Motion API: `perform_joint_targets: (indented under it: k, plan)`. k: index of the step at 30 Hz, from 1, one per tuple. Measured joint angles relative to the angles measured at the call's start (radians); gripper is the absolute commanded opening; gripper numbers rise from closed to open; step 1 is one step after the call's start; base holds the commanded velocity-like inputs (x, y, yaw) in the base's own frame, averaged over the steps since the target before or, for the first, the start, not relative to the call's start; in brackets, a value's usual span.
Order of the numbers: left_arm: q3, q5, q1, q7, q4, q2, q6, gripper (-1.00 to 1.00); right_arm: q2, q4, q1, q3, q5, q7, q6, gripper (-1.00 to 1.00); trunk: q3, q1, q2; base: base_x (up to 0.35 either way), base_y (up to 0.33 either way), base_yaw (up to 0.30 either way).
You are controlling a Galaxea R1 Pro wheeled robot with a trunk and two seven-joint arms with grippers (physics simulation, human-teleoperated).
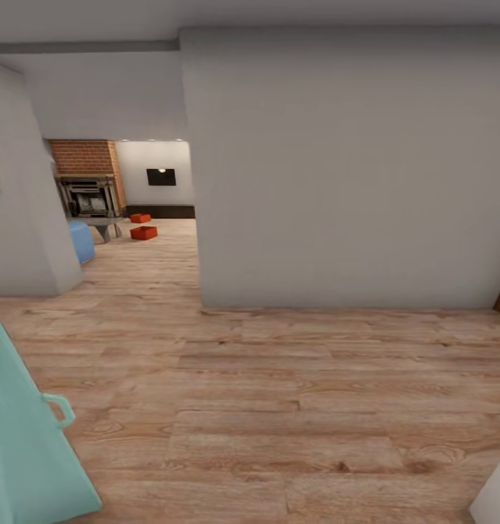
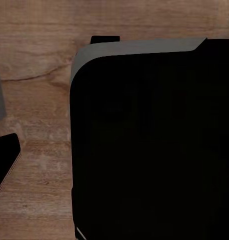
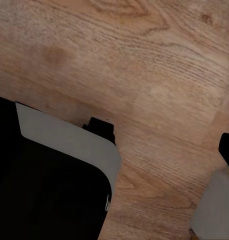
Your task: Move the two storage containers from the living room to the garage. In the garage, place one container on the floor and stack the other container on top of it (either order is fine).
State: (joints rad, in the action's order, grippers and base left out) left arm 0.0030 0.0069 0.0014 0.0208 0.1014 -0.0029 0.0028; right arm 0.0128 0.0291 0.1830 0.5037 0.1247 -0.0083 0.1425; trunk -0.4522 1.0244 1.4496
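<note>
1. Light wood-plank flooring [image 1: 279, 407] runs across a hallway, with a broad white wall block [image 1: 344, 175] straight ahead and an opening at its left that leads into the living room.
2. Through that opening stand a red brick fireplace [image 1: 86, 178], a corner of blue sofa [image 1: 81, 241] and a dark wall panel [image 1: 161, 176].
3. Two orange-red storage containers lie on the planks far down that room: the nearer container [image 1: 143, 233] and the farther container [image 1: 140, 217], close to each other but apart, just beside the fireplace hearth.
4. Decisive relation: both bins lie ahead and to the robot's left, well apart from either arm, so I judge the next move to be a drive through the opening, not a reach.
5. At this range their long axes are too small to read, and neither arm is clearly nearer.
6. Both wrist views look down on planks and the robot's dark body [image 2: 149, 145]; whether either gripper's fingers are spread or pressed together, I cannot tell.
7. Count: two containers, one fireplace, one opening, and one pale teal panel with a handle [image 1: 24, 437] at the near left.
</note>
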Motion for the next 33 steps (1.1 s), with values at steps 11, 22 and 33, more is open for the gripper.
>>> perform_joint_targets:
  k: [11,22,33]
  plan:
    - [0.0,0.0,0.0,0.0,0.0,0.0,0.0,1.0,0.0,0.0,0.0,0.0,0.0,-0.001,0.0,1.0,0.0,0.0,0.0,0.323,0.0,0.0]
    - [0.0,0.0,0.0,0.0,0.0,0.0,0.0,1.0,0.0,0.0,0.0,0.0,0.002,-0.001,0.0,1.0,0.0,0.0,0.0,0.323,0.0,0.0]
    - [0.0,0.0,0.0,0.0,0.0,0.0,0.0,1.0,0.0,0.0,0.0,0.0,0.002,-0.001,0.0,1.0,0.0,0.0,0.0,0.323,0.0,0.0]
